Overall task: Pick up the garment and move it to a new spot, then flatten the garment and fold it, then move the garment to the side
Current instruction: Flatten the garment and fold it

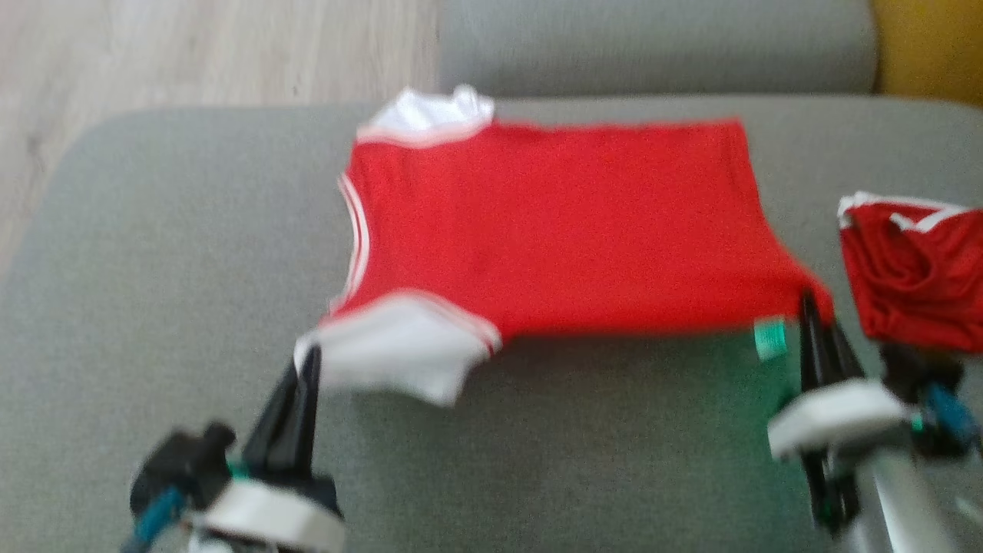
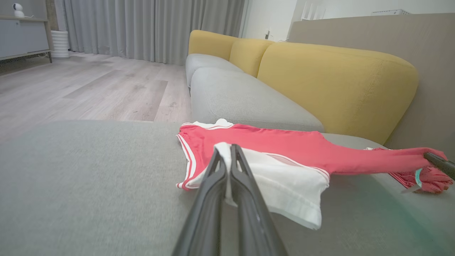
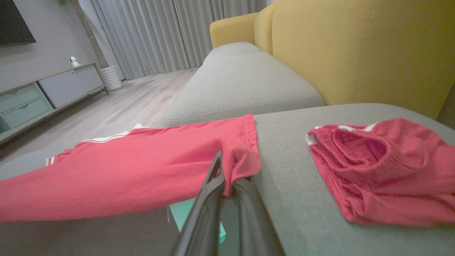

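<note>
Nearest, in the head view: left tool [image 1: 309,355] pinched shut on the white sleeve of the garment [image 1: 553,230]; right tool [image 1: 808,303] clamped on the red hem corner. Near edge stretched taut between the two, raised off the grey sofa seat [image 1: 153,307]; far edge lying on it.

Confirmed from the left wrist: left tool [image 2: 225,151] closed, white sleeve cloth trapped between the fingers. Confirmed from the right wrist: right tool [image 3: 229,177] closed on a bunched fold of red hem.

Green tag [image 1: 770,338] hanging below the hem beside the right tool; no writing legible in any view.

Second red garment [image 1: 914,269] crumpled on the seat, just right of the right tool, apart from the held piece; folds and white trim clearer from the right wrist.

Given by the wrist views and not the head view: curtains [image 2: 142,28] beyond the yellow backrest [image 2: 337,81]; low cabinet [image 3: 42,96] against the wall.
</note>
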